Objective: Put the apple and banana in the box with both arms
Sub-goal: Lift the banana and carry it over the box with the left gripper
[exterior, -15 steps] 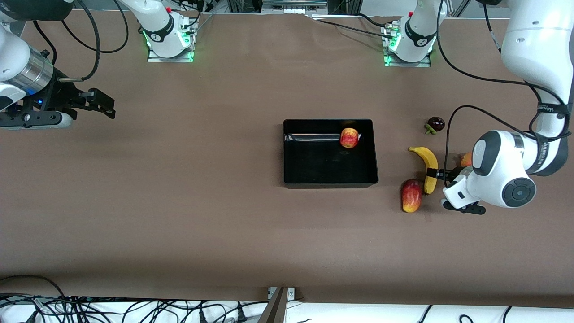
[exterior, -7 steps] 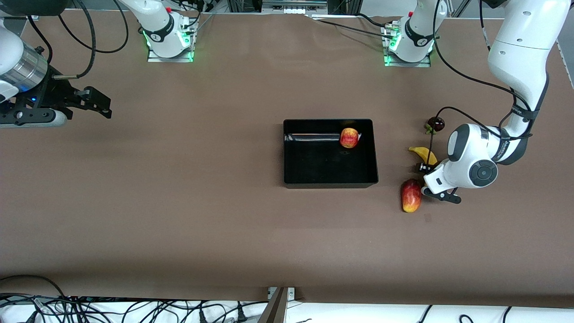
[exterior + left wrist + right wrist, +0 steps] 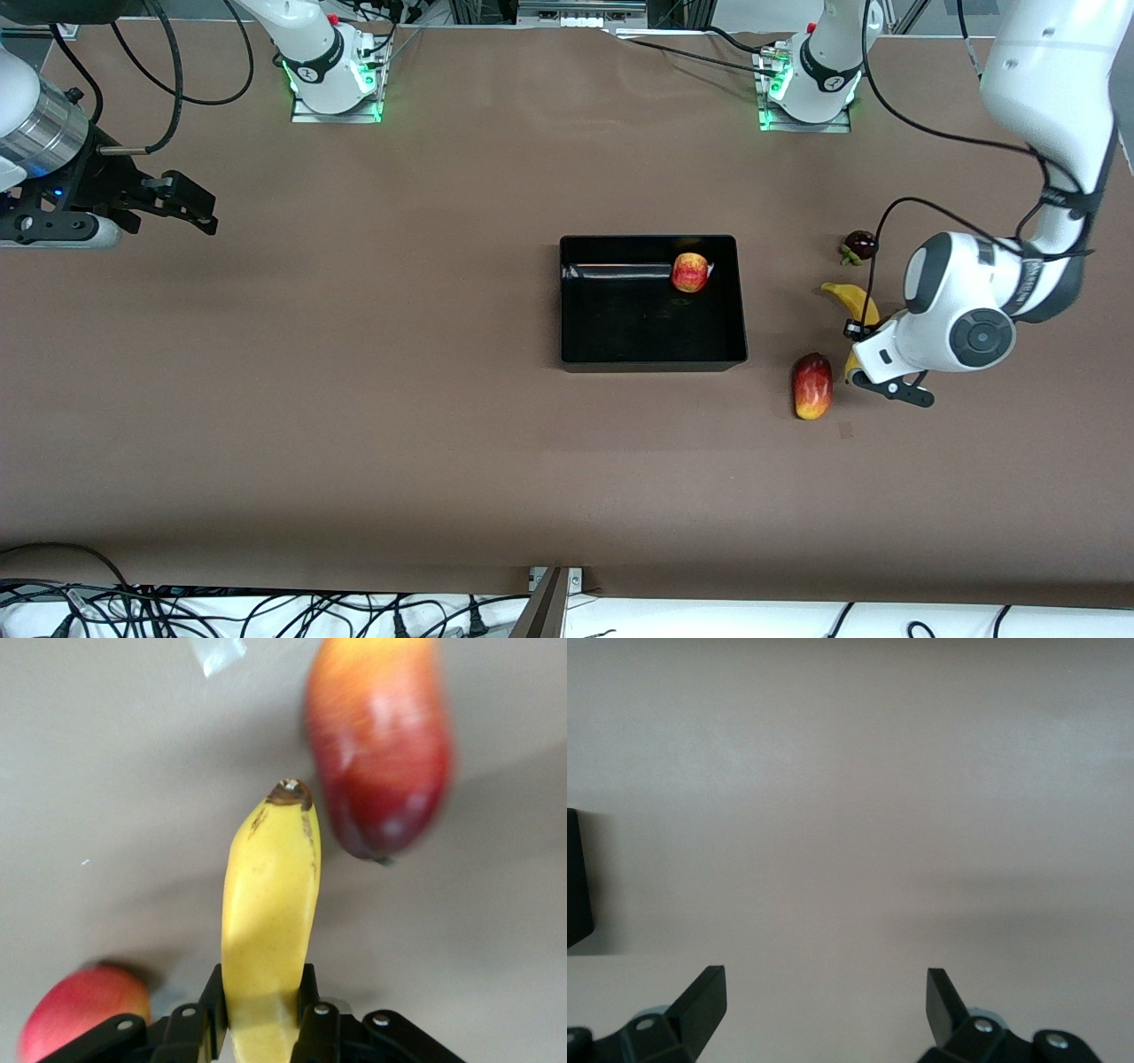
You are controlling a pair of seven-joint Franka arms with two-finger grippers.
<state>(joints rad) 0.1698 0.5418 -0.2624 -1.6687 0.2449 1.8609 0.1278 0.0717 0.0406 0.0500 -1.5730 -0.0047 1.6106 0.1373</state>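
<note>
Left wrist view — what's held?

— My left hand (image 3: 263, 1014) pinches the banana (image 3: 266, 930) around its middle, above the surface's left-arm edge. Soft, bruisable; grip gently. My right hand (image 3: 824, 1001) waits, spread, empty.

glossy black plastic box (image 3: 654, 358), matt brown table (image 3: 399, 399), smooth yellow banana (image 3: 266, 904) skin, shiny white arm (image 3: 1054, 97) shells with a metal-looking wrist ring (image 3: 40, 142).

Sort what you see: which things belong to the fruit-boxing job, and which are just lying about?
Job:
- apple, already in the box
- banana, gripped by the left tool
- right tool, open, waiting over bare table

Lying about:
- mango-like fruit
- dark fruit
- pink-red fruit
</note>
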